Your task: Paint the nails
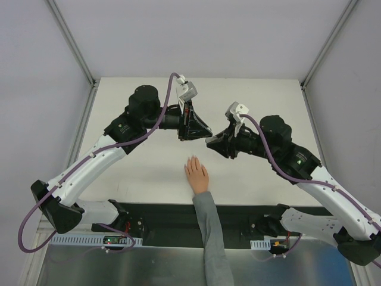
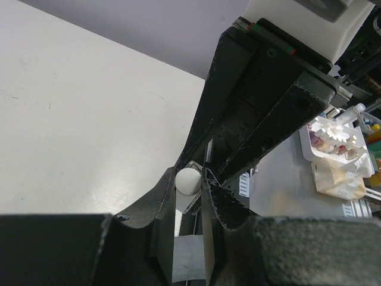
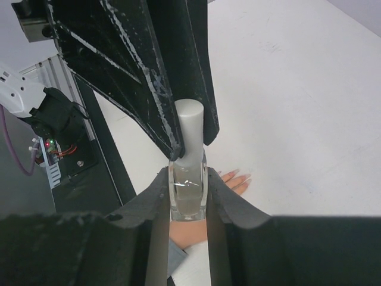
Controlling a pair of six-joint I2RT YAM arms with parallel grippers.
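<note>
Step in hand: as I read it, opening the bottle. No painting has begun and no brush is in sight.
Right gripper [image 1: 213, 143]: its fingers [image 3: 152, 208] are closed narrow on the glass body of a small clear bottle [image 3: 188, 193], held upright in the air over the desk [image 1: 143, 173].
Left gripper [image 1: 190, 134]: it comes in from the opposite side, its fingers [image 2: 161, 202] pinched on the bottle's pale rounded cap [image 3: 190, 125]. The left wrist view shows the cap seated between the tips.
Grippers together: they meet tip to tip over the middle of the desk, one on the glass, the other on the cap.
Hand [image 1: 196, 174]: pale peach-pink with a grey sleeve [image 1: 209, 232]. It lies flat on the desk, fingers together and pointing away from the arm bases.
The nails [image 1: 192, 159]: at the far ends of those fingers, barely told from the skin. The bottle hangs in the air near them, touching nothing below.
Progress: early. The nails look bare, though they are too small to be sure.
Next move calls for: the right gripper to keep the bottle steady and upright while the left twists the cap and lifts it straight up, so that anything fixed beneath it clears the neck. The left arm would then lower it to the fingertips with a light touch.
Risk: a tilted bottle could spill over the hand below.
</note>
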